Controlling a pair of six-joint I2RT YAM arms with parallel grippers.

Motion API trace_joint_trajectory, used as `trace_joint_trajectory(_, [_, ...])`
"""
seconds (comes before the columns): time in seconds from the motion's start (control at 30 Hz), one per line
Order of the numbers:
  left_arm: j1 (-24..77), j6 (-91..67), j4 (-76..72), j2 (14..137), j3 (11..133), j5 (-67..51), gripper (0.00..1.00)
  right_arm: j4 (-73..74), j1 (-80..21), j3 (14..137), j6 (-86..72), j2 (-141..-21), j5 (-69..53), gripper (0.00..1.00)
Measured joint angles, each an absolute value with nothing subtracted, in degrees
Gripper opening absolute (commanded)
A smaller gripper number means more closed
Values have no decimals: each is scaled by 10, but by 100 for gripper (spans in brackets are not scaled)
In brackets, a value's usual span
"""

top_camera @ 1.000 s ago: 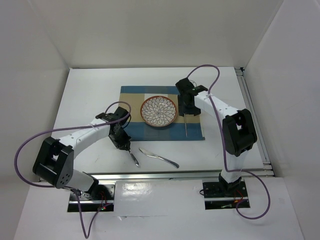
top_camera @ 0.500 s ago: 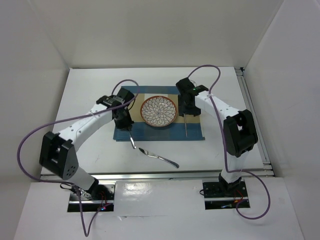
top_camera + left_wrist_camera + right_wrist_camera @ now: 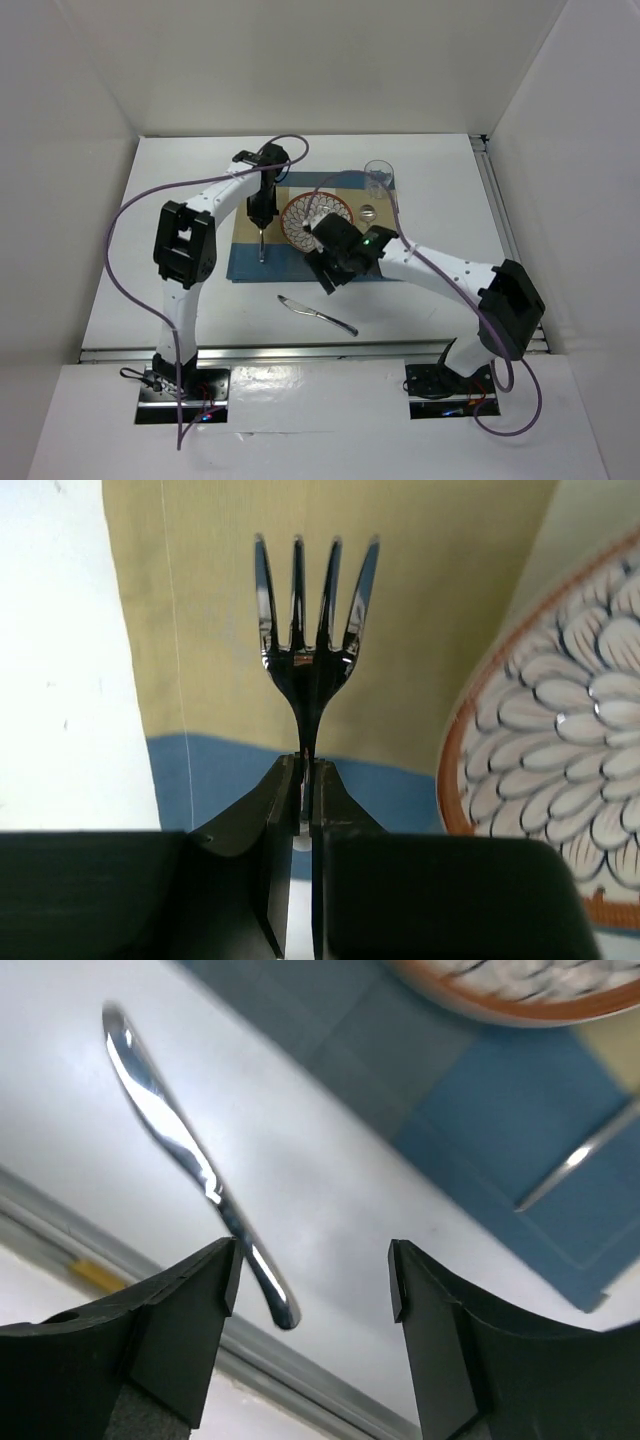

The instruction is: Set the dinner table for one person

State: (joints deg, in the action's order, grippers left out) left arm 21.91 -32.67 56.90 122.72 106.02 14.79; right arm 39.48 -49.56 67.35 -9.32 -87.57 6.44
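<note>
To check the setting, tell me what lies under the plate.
The plate rests on the blue-and-tan checked placemat, which shows on its left and far sides. The right arm covers the plate's near right edge, so the cloth there is hidden.

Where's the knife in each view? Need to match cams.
Top external: knife low centre, on bare table.
Left wrist: not in it.
Right wrist: knife left of centre, lying diagonally.
Shared landmark: patterned plate, in all three.
</note>
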Motion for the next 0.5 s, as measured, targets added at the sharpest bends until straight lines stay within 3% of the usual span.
trace_joint_trajectory(0.13, [203, -296, 570, 1267, 1083, 130, 0, 371, -539, 613, -98, -875, 58, 49])
trace_joint_trajectory(0.2, [202, -289, 571, 1284, 1089, 123, 0, 351, -562, 580, -114, -875, 66, 47])
trace_joint_trajectory(0.3, [204, -287, 572, 1301, 1094, 121, 20, 327, -597, 545, -134, -875, 68, 47])
trace_joint_trajectory(0.4, [204, -288, 577, 1304, 1096, 115, 48, 309, -613, 538, -147, -878, 65, 51])
trace_joint_trajectory(0.5, [204, -289, 579, 1304, 1105, 108, 58, 283, -615, 538, -154, -891, 62, 57])
